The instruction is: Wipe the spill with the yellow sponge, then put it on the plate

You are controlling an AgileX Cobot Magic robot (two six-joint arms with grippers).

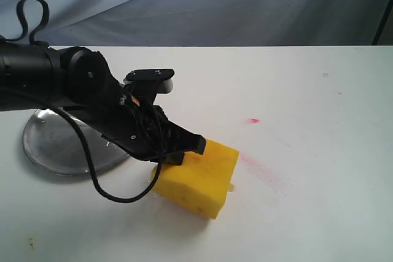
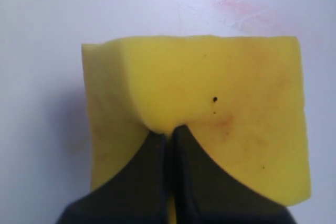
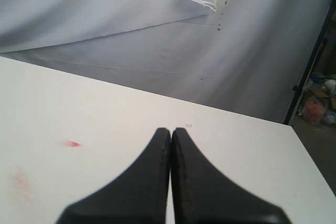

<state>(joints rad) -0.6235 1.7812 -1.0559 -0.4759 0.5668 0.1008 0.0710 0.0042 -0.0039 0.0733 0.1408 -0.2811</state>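
The yellow sponge (image 1: 199, 179) lies tilted on the white table just right of the plate (image 1: 52, 148). My left gripper (image 1: 183, 150) is shut on the sponge's near upper edge, squeezing the foam thin between its black fingers (image 2: 152, 161). In the left wrist view the yellow sponge (image 2: 226, 103) fills most of the picture and shows a few dark specks. A small tan droplet of the spill (image 1: 231, 187) shows at the sponge's right side; more wet droplets show at its left side. My right gripper (image 3: 170, 130) is shut on nothing above bare table and is outside the exterior view.
A pink-red smear (image 1: 261, 170) and a red dot (image 1: 253, 120) mark the table right of the sponge. A black cable (image 1: 92, 176) loops down from the left arm in front of the plate. Grey cloth hangs behind the table's far edge.
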